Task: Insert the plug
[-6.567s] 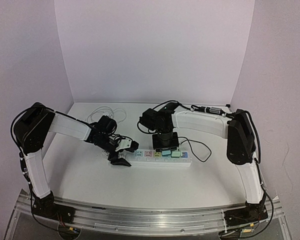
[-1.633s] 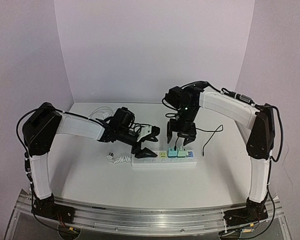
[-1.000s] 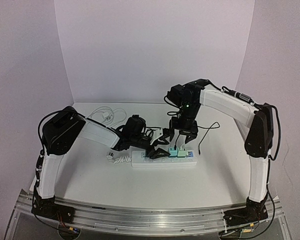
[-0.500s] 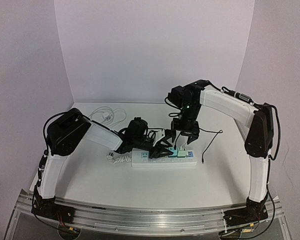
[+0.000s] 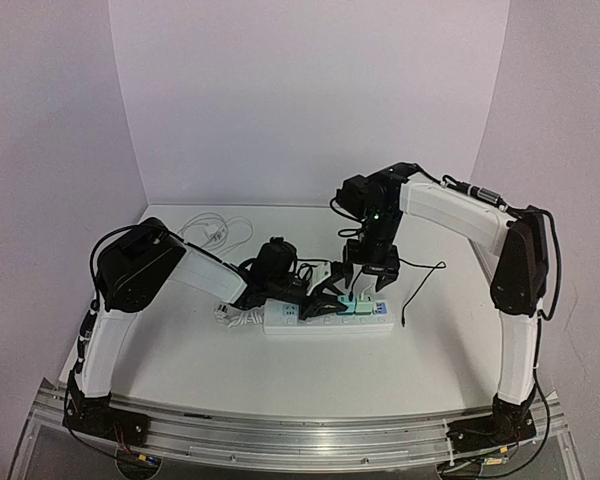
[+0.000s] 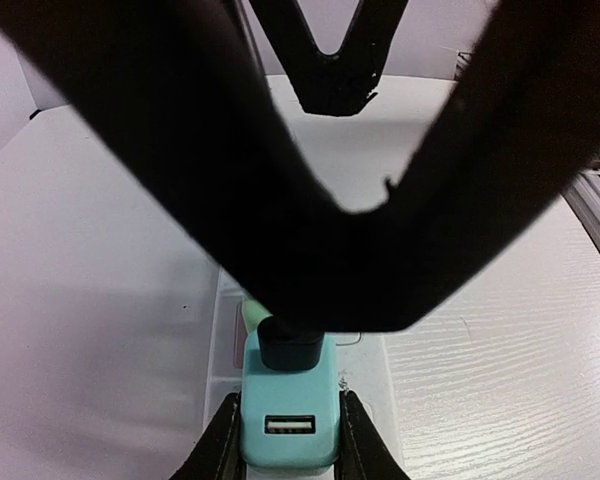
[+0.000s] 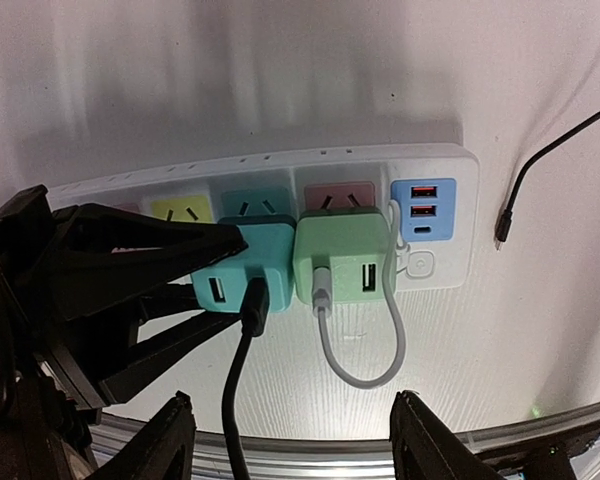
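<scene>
Teal cube-shaped plug (image 7: 242,265) looks seated in the long white plastic power strip (image 7: 420,165), my left gripper (image 6: 288,440) clamping it, right gripper (image 7: 300,435) open; I've only to let go.

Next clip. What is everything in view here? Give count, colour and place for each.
power strip: 1, white with coloured sockets, mid-table
teal adapter: 1, teal, on the strip
green adapter: 1, green, on the strip beside the teal one
black cable: 1, black, plugged into the teal adapter
white loop cable: 1, white, on the green adapter
loose cable: 1, black, right of the strip
white cord: 1, white, back left
table: 1, white
left gripper: 1, black, shut on teal adapter
right gripper: 1, black, open above the strip
</scene>
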Available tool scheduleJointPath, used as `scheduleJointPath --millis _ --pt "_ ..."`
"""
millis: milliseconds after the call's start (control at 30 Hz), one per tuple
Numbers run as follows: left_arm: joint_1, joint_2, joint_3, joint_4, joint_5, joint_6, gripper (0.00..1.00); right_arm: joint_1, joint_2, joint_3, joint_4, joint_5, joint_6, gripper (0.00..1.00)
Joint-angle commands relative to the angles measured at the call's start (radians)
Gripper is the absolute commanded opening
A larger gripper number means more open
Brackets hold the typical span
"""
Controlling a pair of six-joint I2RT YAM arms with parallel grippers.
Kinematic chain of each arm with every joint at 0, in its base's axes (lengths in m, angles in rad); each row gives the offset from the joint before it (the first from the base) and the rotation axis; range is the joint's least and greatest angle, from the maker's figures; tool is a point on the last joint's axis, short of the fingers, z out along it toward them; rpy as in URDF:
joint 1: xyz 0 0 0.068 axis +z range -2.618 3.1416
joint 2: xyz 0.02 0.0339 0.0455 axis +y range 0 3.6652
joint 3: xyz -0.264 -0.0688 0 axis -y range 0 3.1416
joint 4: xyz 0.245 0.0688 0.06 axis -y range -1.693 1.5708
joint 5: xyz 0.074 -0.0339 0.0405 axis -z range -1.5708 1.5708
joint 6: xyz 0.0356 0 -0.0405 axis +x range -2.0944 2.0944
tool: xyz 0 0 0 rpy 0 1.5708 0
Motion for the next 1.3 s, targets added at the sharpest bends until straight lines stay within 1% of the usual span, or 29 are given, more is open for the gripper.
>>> scheduleJointPath --millis 0,100,233,433,533,633,733,867,1000,1100,1167,1267 --pt "-0.034 0.022 0.028 -0.046 -0.01 0.023 0.0 0.017 -0.045 -0.024 0.073 -0.061 0.0 0.64" --pt "-0.037 0.031 0.053 -0.111 -0.036 0.041 0.0 0.017 -0.051 -0.035 0.076 -0.061 -0.001 0.64" --pt "-0.04 0.07 0.155 -0.292 -0.081 0.04 0.0 0.018 -0.058 -0.035 0.076 -0.059 -0.004 0.64" --pt "-0.048 0.088 0.139 -0.408 -0.117 -0.034 0.0 0.017 -0.101 -0.067 0.085 -0.026 -0.007 0.64" --pt "-0.051 0.089 0.097 -0.371 -0.118 -0.072 0.0 0.017 -0.13 -0.11 0.109 -0.001 -0.005 0.63" --pt "-0.054 0.092 0.037 -0.298 -0.127 -0.065 0.0 0.017 -0.157 -0.155 0.14 -0.008 -0.002 0.63" --pt "-0.061 0.095 -0.029 -0.235 -0.108 -0.039 0.0 0.017 -0.178 -0.199 0.157 -0.006 0.005 0.63" --pt "-0.069 0.109 -0.109 -0.168 -0.123 0.013 0.0 0.017 -0.198 -0.237 0.166 -0.003 0.01 0.63" --pt "-0.068 0.123 -0.119 -0.203 -0.124 0.076 0.0 0.017 -0.208 -0.259 0.17 0.0 0.017 0.63" --pt "-0.065 0.148 -0.068 -0.266 -0.126 0.045 0.0 0.018 -0.203 -0.273 0.169 0.007 0.024 0.63" --pt "-0.065 0.158 -0.047 -0.281 -0.127 0.007 0.0 0.017 -0.198 -0.279 0.171 0.009 0.025 0.63" --pt "-0.065 0.169 -0.05 -0.296 -0.127 -0.024 0.0 0.01 -0.191 -0.286 0.172 0.009 0.009 0.58"
